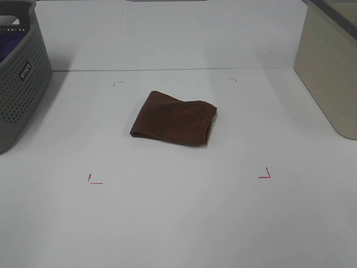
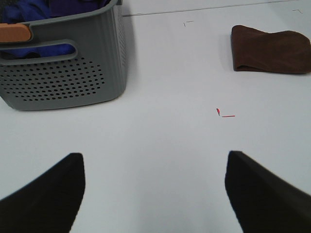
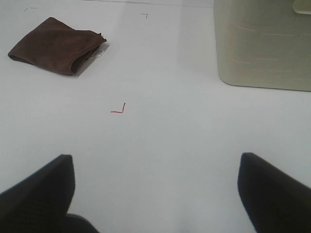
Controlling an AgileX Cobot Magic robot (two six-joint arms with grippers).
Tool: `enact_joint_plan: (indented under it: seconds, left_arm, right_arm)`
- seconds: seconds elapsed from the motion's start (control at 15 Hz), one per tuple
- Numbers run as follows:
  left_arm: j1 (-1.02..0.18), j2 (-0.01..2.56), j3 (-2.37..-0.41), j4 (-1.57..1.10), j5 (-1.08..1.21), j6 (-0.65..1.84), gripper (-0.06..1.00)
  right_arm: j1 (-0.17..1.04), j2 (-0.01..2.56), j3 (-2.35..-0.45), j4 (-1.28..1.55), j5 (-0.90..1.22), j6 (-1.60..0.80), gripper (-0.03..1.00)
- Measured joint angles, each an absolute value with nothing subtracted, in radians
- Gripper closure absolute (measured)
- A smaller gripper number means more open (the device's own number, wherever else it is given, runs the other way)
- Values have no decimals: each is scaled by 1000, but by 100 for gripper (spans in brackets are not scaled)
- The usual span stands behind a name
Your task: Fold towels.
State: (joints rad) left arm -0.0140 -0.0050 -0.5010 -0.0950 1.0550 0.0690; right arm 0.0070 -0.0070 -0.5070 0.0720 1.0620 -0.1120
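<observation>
the brown towel is seen folded mid-table, bare surface on all sides. the grey basket and beige bin are cut off at the edges. left gripper and right gripper are spread wide, holding nothing.

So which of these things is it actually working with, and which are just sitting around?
Part of the job:
brown towel, already folded

Just lying about:
grey basket holding blue and purple cloth
beige bin
red corner marks

Reddish-brown towel on white table; grey perforated basket; beige bin; red corner marks.
</observation>
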Motion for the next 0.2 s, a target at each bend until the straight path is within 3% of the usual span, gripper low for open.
enact_joint_plan:
  seconds: [0.2]
  left_arm:
    - [-14, -5, -501, -95, 1055, 69, 19]
  right_arm:
    - [7, -7, -507, 72, 1062, -112, 11]
